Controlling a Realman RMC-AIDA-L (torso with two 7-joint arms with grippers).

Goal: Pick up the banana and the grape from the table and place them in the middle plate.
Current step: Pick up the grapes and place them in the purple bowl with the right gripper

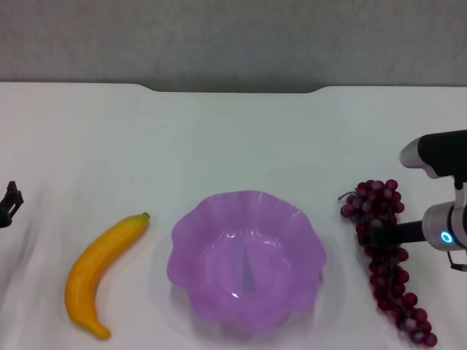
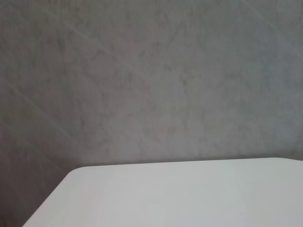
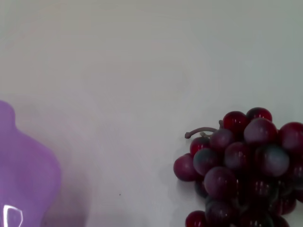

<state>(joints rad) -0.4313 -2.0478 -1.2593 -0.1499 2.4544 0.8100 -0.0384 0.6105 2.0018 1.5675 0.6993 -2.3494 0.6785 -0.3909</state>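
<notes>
The banana (image 1: 95,273) lies on the white table (image 1: 233,138), left of the middle plate (image 1: 246,259), apart from it. The plate is light purple with a wavy rim and holds nothing. The grape bunch (image 1: 385,255) lies on the table right of the plate. My right gripper (image 1: 376,237) reaches in from the right edge and sits over the upper half of the bunch. The right wrist view shows the grape bunch (image 3: 246,170) close up, its stem end, and part of the plate's rim (image 3: 23,179). My left gripper (image 1: 9,203) is at the far left edge, well left of the banana.
The table has a shallow notch in its far edge (image 1: 233,89), with a grey wall behind. The left wrist view shows only a table corner (image 2: 189,194) and the grey wall.
</notes>
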